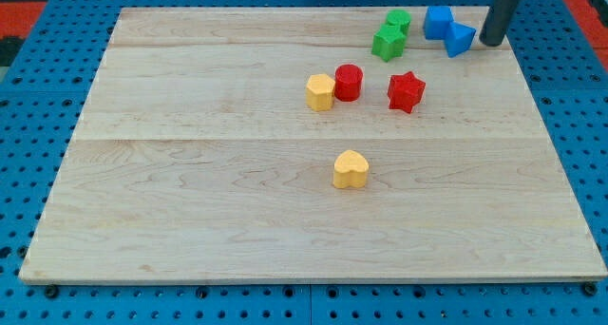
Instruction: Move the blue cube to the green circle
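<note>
The blue cube (438,22) sits near the board's top right. The green circle (400,21) lies just to its left, a small gap between them. A green star (388,44) touches the green circle from below. A blue triangle block (460,39) lies against the blue cube's lower right. My tip (491,43) is on the board just right of the blue triangle block, a little apart from it, and right of and below the blue cube.
A red cylinder (349,82) and a yellow hexagon (320,92) sit side by side near the middle top. A red star (406,91) lies to their right. A yellow heart (351,169) sits at the centre. The wooden board (190,192) rests on a blue pegboard.
</note>
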